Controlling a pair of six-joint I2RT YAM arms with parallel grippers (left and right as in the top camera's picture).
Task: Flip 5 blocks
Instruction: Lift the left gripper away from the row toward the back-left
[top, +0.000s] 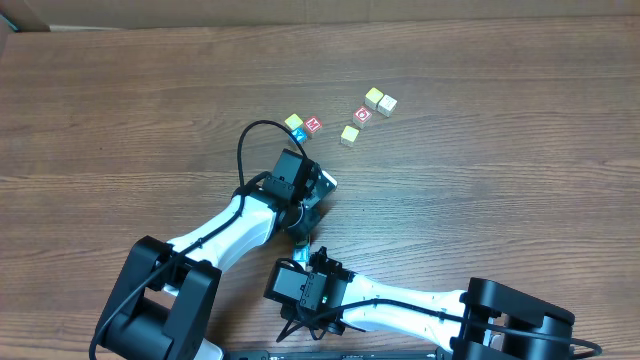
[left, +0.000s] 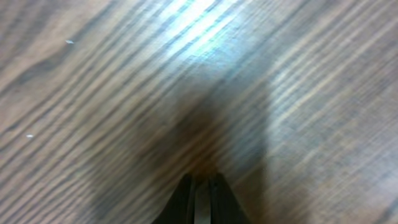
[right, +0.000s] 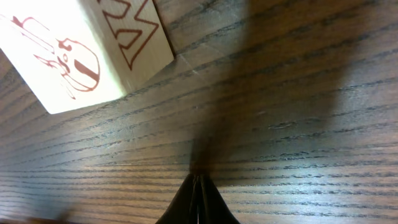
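Observation:
Several small blocks lie in a loose group at the far middle of the table: a yellow one (top: 293, 121), a red M block (top: 313, 124), a blue one (top: 298, 133), a pale one (top: 349, 134), a red O block (top: 362, 114) and a yellow and cream pair (top: 380, 101). In the right wrist view, a cream block (right: 81, 56) with a red drawing and a red letter sits up and left of my right gripper (right: 198, 179), apart from it. That gripper is shut and empty. My left gripper (left: 201, 180) is shut over bare wood, holding nothing.
Both arms meet at the near middle of the wooden table (top: 520, 190), the left wrist (top: 292, 178) just short of the block group. A pale corner (top: 328, 182) shows beside it. A small teal piece (top: 300, 254) sits at the right arm's tip.

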